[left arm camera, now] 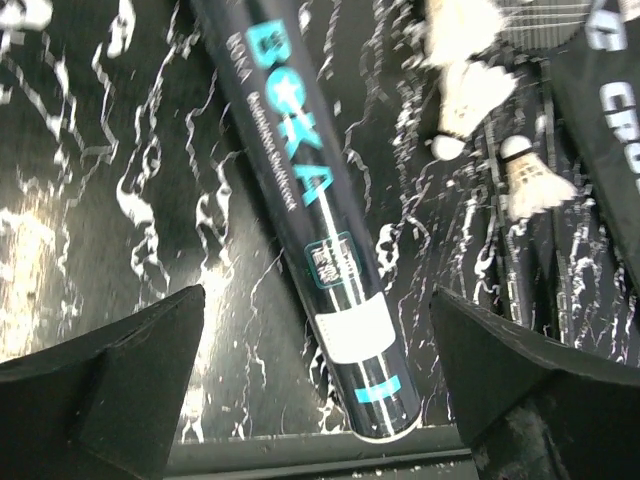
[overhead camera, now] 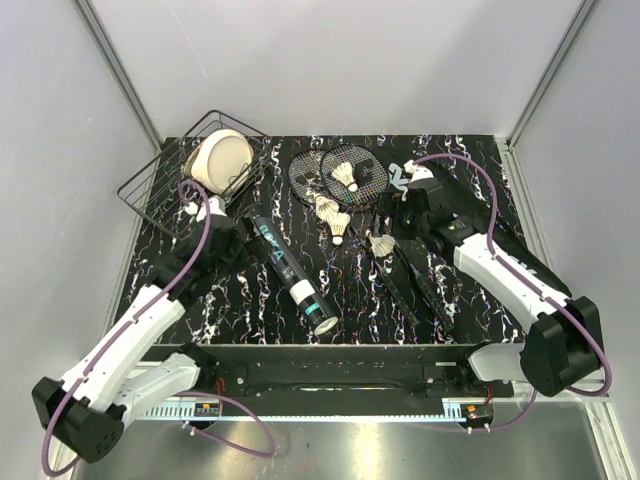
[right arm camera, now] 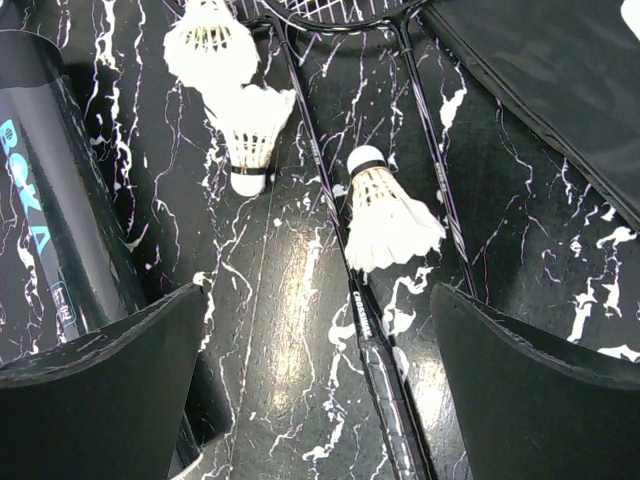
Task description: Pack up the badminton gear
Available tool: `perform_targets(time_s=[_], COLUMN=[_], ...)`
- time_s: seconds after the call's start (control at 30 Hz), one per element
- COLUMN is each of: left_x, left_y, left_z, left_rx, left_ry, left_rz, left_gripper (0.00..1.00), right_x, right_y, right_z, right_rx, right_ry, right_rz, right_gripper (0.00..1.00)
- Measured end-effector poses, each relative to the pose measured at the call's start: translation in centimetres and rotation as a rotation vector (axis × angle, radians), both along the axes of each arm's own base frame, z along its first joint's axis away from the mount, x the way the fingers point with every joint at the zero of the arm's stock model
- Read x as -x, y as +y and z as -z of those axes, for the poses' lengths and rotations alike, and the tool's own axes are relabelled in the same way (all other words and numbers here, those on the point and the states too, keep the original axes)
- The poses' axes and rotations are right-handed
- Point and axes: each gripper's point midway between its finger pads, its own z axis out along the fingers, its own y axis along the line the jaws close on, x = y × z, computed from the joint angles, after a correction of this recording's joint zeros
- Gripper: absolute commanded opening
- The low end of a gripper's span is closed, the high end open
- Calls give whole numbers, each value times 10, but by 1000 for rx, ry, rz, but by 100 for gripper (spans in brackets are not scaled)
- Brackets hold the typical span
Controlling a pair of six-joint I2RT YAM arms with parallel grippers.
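Note:
Two black rackets (overhead camera: 335, 172) lie side by side at the back middle of the table, heads strung. Several white shuttlecocks (overhead camera: 340, 230) are scattered on and below the heads. The black teal-lettered shuttle tube (overhead camera: 292, 272) lies diagonally left of centre. The long black racket bag (overhead camera: 425, 285) lies on the right. My left gripper (left arm camera: 318, 370) hovers open over the tube (left arm camera: 320, 250), its fingers wide on either side and apart from it. My right gripper (right arm camera: 318, 370) hangs open above a racket shaft (right arm camera: 365, 330), just below one shuttlecock (right arm camera: 385, 215); two others (right arm camera: 250, 135) lie further up.
A black wire basket (overhead camera: 160, 180) stands at the back left corner with a cream round bowl-like object (overhead camera: 220, 160) leaning in it. The table's front edge (left arm camera: 300, 450) runs just past the tube's near end. Grey walls close in on both sides.

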Motion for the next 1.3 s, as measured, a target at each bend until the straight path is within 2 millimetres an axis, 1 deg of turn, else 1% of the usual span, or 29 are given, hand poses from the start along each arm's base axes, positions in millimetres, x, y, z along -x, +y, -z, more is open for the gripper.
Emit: perform_targets(time_s=[0.1,0.2,0.27,0.33,0.4,0.5,0.57,0.7,0.83,0.93,0.97,1.0,1.07,1.1,1.13,1.2,1.27,1.3], left_x=[5,-1,-9,-18,-32,-46,-56,-76,-92,-100,-103,-105,-111,-114,-116,-117,-110,-104], left_y=[1,0,-4,-10,-20,-26,-26,-17,-10,-8,-8,-8,-7,-6,-5,-3,0,2], left_z=[23,46,63,75,88,106,118,139,151,158,160,161,162,162,162,161,156,150], left_rx=[4,-14,-32,-43,-41,-39,-36,-26,-40,-49,-52,-54,-60,-63,-70,-80,-101,-113], left_ry=[137,267,344,399,437,469,489,522,517,503,498,492,462,446,429,394,357,337], left_rz=[-62,-130,-165,-179,-195,-223,-255,-332,-378,-391,-394,-394,-391,-390,-384,-367,-328,-299], left_gripper=[99,99,99,99,99,99,99,99,98,91,87,80,74,69,66,64,61,60], right_x=[1,1,3,8,12,17,21,27,30,30,30,30,30,30,30,31,33,34], right_y=[0,-1,-2,-5,-7,-9,-11,-14,-16,-17,-18,-18,-18,-18,-17,-17,-16,-14], right_z=[1,0,-1,-3,-6,-11,-13,-15,-14,-14,-14,-13,-13,-13,-12,-10,-7,-6], right_rx=[-4,-1,-2,-5,-10,-19,-23,-26,-25,-22,-21,-21,-21,-22,-21,-21,-24,-29], right_ry=[8,4,-2,-10,-22,-41,-50,-64,-71,-73,-74,-73,-72,-72,-71,-66,-60,-53], right_rz=[6,11,11,9,8,7,6,5,6,11,12,12,12,11,11,9,1,-11], right_gripper=[100,100,100,100,100,100,100,100,100,100,100,100,100,100,100,100,100,100])
